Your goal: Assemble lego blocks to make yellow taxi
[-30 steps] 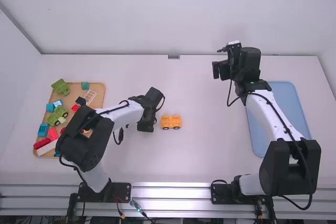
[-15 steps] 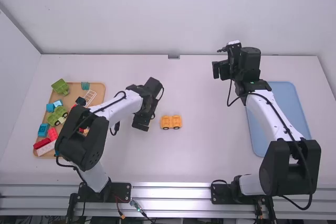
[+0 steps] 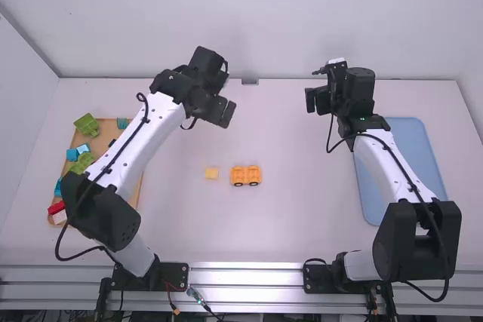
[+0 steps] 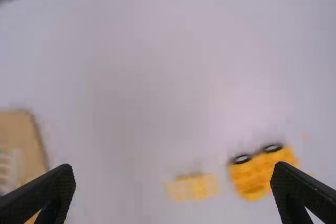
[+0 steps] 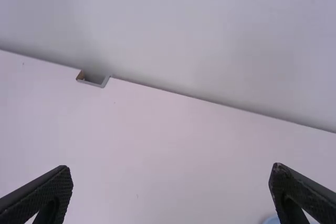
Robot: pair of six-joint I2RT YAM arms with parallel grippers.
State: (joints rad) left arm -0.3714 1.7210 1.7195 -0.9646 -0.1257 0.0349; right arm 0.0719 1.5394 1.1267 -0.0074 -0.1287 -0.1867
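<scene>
My left gripper (image 3: 220,111) is over the far part of the table, beyond the yellow blocks; in the left wrist view the left gripper (image 4: 173,182) stands open and holds nothing. An orange-yellow car base (image 3: 245,176) with dark wheels rests mid-table, and a small pale yellow block (image 3: 211,173) lies just left of it, apart from it. The left wrist view has the car base (image 4: 257,174) and the yellow block (image 4: 193,188) too. High at the far right is my right gripper (image 3: 318,101); the right gripper (image 5: 170,182) is open, with nothing between its fingers.
A tan tray (image 3: 139,157) on the left carries green, blue, red and other blocks, partly behind the left arm. The blue tray (image 3: 415,157) lies on the right, partly beneath the right arm. A wall runs along the table's far edge (image 3: 283,79).
My left gripper has swung away from beside the car base toward the far side of the table. The small yellow block is now visible where it was. The right arm has stayed still.
</scene>
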